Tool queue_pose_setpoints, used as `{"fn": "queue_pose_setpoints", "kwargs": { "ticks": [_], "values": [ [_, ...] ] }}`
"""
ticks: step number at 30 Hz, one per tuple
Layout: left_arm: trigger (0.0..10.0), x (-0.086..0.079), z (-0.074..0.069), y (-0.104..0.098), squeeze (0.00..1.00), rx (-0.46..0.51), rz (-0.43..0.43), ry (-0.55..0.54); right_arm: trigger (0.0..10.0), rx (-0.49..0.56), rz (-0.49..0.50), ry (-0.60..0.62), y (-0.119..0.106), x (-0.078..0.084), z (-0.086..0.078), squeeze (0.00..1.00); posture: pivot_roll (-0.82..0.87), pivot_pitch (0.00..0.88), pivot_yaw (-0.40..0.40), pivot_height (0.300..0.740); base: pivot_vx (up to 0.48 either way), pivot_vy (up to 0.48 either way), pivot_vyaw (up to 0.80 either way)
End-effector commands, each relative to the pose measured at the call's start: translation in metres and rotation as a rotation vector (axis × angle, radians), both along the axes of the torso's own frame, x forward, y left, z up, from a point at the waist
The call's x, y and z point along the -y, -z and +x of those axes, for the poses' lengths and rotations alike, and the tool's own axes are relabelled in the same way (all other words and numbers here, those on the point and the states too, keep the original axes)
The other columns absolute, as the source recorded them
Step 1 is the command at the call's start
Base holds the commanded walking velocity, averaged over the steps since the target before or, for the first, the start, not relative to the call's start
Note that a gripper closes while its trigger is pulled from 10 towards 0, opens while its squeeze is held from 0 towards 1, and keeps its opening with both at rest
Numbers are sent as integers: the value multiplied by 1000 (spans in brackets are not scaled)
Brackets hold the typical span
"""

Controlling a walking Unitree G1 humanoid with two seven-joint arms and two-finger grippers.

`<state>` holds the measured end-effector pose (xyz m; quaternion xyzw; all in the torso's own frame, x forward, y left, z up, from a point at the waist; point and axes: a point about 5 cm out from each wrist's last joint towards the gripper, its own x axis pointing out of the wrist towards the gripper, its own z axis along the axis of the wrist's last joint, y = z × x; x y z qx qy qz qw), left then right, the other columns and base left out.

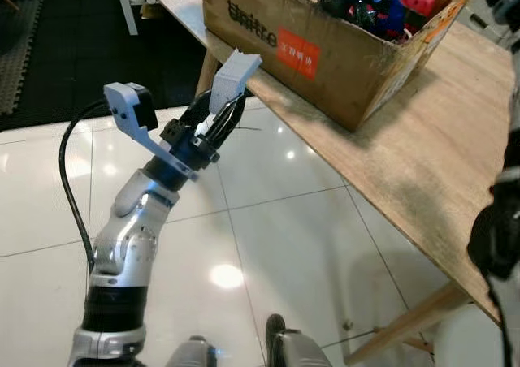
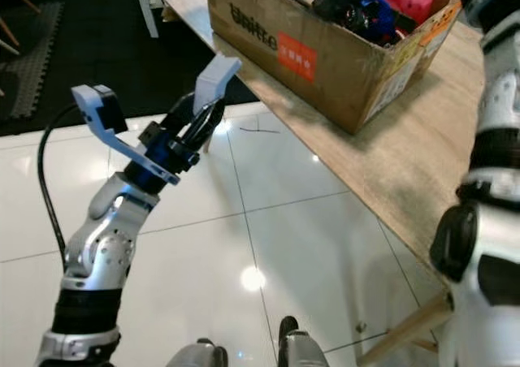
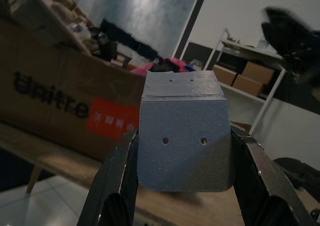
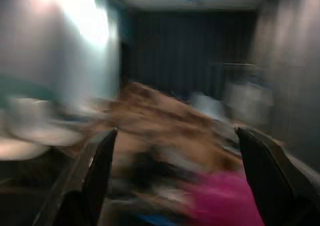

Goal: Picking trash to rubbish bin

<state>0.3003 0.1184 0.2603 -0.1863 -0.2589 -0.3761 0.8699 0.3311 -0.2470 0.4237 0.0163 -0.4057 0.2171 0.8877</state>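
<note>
My left gripper (image 1: 223, 114) is raised beside the near edge of the wooden table (image 1: 422, 156). It is shut on a pale grey-blue plastic piece (image 1: 236, 73) that sticks up past its fingers. In the left wrist view the plastic piece (image 3: 182, 141) sits clamped between both black fingers (image 3: 112, 186). Just beyond it stands an open cardboard box (image 1: 325, 58) printed "Unitree", holding pink and dark items. My right arm (image 2: 487, 180) rises at the right edge. In the blurred right wrist view my right gripper (image 4: 176, 133) is open over the box's pink contents.
The table runs diagonally from the back left to the front right, with a wooden leg (image 1: 406, 326) low down. Glossy white floor tiles (image 1: 268, 245) lie to its left. A dark mat (image 1: 81, 42) and white furniture legs (image 1: 130, 2) are further back.
</note>
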Motion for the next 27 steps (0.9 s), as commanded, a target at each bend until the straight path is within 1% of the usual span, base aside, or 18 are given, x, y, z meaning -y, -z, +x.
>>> {"fn": "queue_pose_setpoints", "kwargs": {
  "ticks": [1, 2, 3, 4, 6, 7, 9, 10, 12, 15, 16, 18, 19, 21, 22, 25, 26, 27],
  "values": [
    [10000, 3, 0, 1, 0, 9, -4, 18, 10000, 101, -54, -200, -3, -15, -25, 0, 48, 168, -15, 740, 0, 0, 0],
    [10000, 3, 0, 1, 0, 10, -9, 18, 10000, 124, -87, -309, 4, -25, -35, 0, 48, 166, -16, 740, 0, 0, 0],
    [10000, 3, 0, 1, 0, 10, -9, 18, 10000, 124, -87, -309, 4, -25, -35, 0, 48, 166, -16, 740, 0, 0, 0],
    [10000, 1, 1, 0, 0, 13, -16, 14, 10000, 137, -153, -435, 17, -39, -45, 0, 45, 160, -17, 740, 0, 0, 0],
    [10000, -3, 3, -3, 0, 18, -38, -5, 10000, 71, -231, -589, 44, -61, -52, 0, 43, 157, -21, 740, 0, 0, 0],
    [10000, -3, 3, -3, 0, 18, -38, -5, 10000, 71, -231, -589, 44, -61, -52, 0, 43, 157, -21, 740, 0, 0, 0],
    [10000, -9, 5, -6, 0, 29, -56, -28, 10000, -20, -242, -666, 68, -79, -50, 0, 44, 152, -25, 740, 0, 0, 0],
    [10000, -9, 5, -6, 0, 29, -56, -28, 10000, -20, -242, -666, 68, -79, -50, 0, 44, 152, -25, 740, 0, 0, 0],
    [10000, -17, 7, -10, 0, 45, -68, -63, 10000, -103, -255, -709, 90, -94, -49, 0, 46, 149, -34, 740, 0, 0, 0],
    [10000, -30, 10, -14, 0, 57, -77, -127, 10000, -184, -257, -720, 112, -103, -47, 0, 46, 148, -34, 740, 0, 0, 0],
    [10000, -30, 10, -14, 0, 57, -77, -127, 10000, -184, -257, -720, 112, -103, -47, 0, 46, 148, -34, 740, 0, 0, 0],
    [10000, -43, 14, -16, 0, 58, -89, -184, 10000, -275, -253, -710, 128, -106, -45, 0, 45, 146, -35, 740, 0, 0, 0],
    [10000, -43, 14, -16, 0, 58, -89, -184, 10000, -275, -253, -710, 128, -106, -45, 0, 45, 146, -35, 740, 0, 0, 0],
    [10000, -53, 17, -17, 0, 55, -101, -247, 10000, -419, -270, -658, 156, -113, -36, 0, 44, 146, -35, 740, 0, 0, 0],
    [10000, -55, 18, -17, 0, 53, -108, -266, 10000, -469, -283, -642, 168, -115, -34, 0, 44, 146, -35, 740, 0, 0, 0],
    [10000, -59, 20, -15, 0, 47, -101, -299, 10000, -607, -292, -607, 203, -124, -28, 0, 40, 144, -35, 740, 0, 0, 0],
    [10000, -60, 21, -13, 0, 42, -94, -308, 10000, -683, -299, -557, 222, -129, -23, 0, 38, 143, -34, 740, 0, 0, 0],
    [10000, -60, 21, -13, 0, 42, -94, -308, 10000, -683, -299, -557, 222, -129, -23, 0, 38, 143, -34, 740, 0, 0, 0]
  ]
}}
